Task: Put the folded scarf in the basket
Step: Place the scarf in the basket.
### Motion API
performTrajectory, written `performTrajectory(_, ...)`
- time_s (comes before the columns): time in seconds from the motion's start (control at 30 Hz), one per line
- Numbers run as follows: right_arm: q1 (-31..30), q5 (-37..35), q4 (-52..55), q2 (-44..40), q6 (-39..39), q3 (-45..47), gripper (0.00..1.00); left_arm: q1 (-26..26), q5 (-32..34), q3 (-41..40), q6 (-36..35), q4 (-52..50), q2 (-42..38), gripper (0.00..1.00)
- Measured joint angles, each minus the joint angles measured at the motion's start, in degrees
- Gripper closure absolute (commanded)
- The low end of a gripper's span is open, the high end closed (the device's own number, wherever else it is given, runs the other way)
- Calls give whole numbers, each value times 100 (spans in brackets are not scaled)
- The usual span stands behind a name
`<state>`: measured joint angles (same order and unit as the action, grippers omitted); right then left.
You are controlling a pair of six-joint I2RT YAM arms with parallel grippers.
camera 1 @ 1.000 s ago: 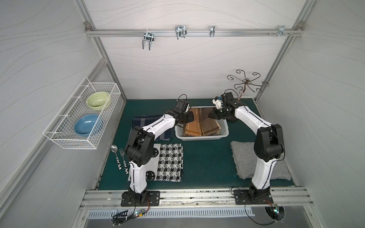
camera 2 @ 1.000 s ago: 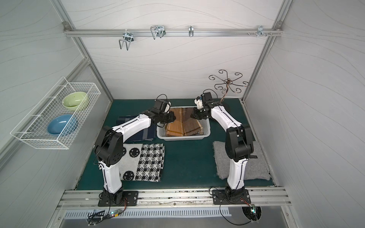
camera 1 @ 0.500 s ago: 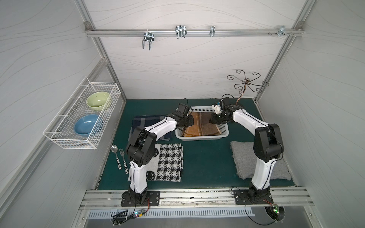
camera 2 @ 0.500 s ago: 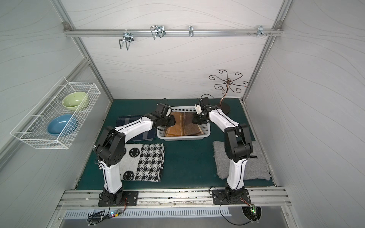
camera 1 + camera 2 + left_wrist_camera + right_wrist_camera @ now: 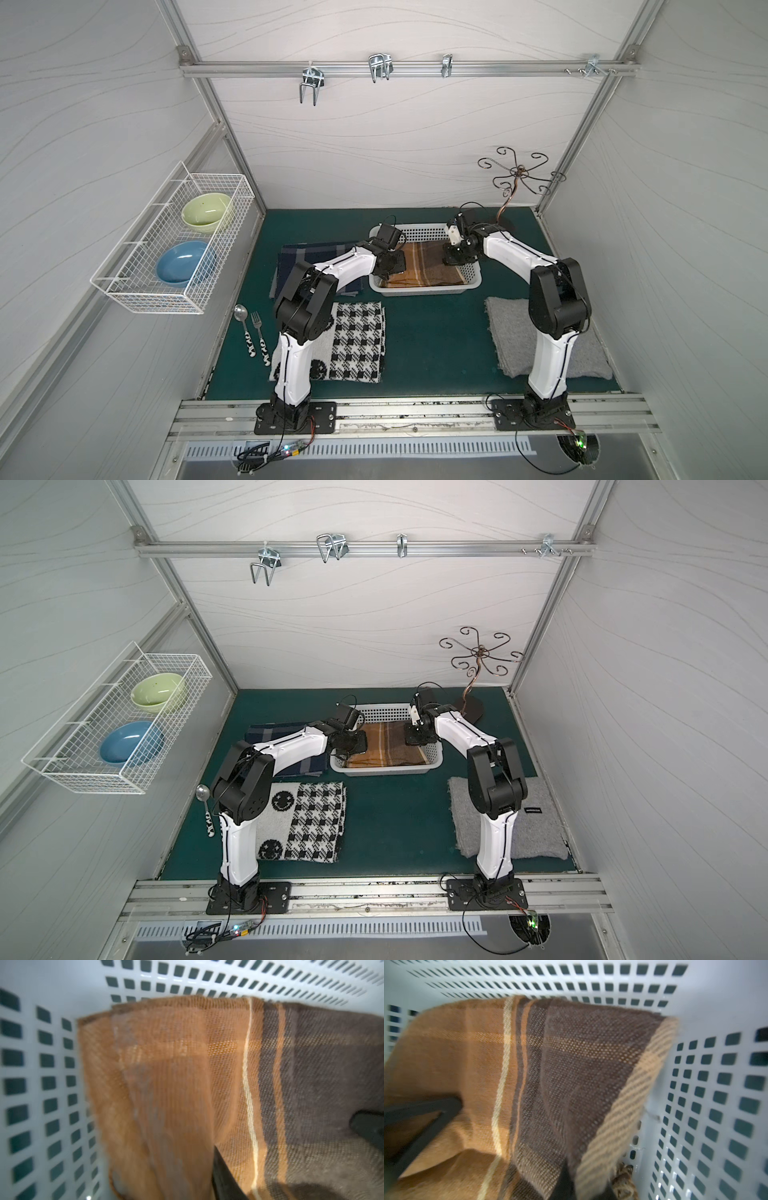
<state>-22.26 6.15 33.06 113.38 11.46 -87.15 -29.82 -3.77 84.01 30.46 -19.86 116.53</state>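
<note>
Left gripper (image 5: 390,269) jaws just began parting, grip loosening; right gripper (image 5: 456,259) stays clamped on scarf (image 5: 424,266) edge. Scarf now lowered flat inside basket (image 5: 428,291), near bench (image 5: 432,353) far edge. Only release and retreat remain, I reckon.

A green bowl (image 5: 205,210) and a blue bowl (image 5: 185,262) sit in the wire rack (image 5: 154,297) on the wall.

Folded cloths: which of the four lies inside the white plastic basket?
The brown-and-orange scarf; the navy cloth, checked cloth and grey cloth lie outside, on the green mat.
</note>
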Motion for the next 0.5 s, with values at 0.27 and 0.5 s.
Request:
performTrajectory(0.27,0,-304,57,81,-98,2,63,-9,42,59,-33,-133,0,55)
performTrajectory(0.5,-11,-752,256,-17,-232,0,55,-22,144,138,-46,-341,-13,47)
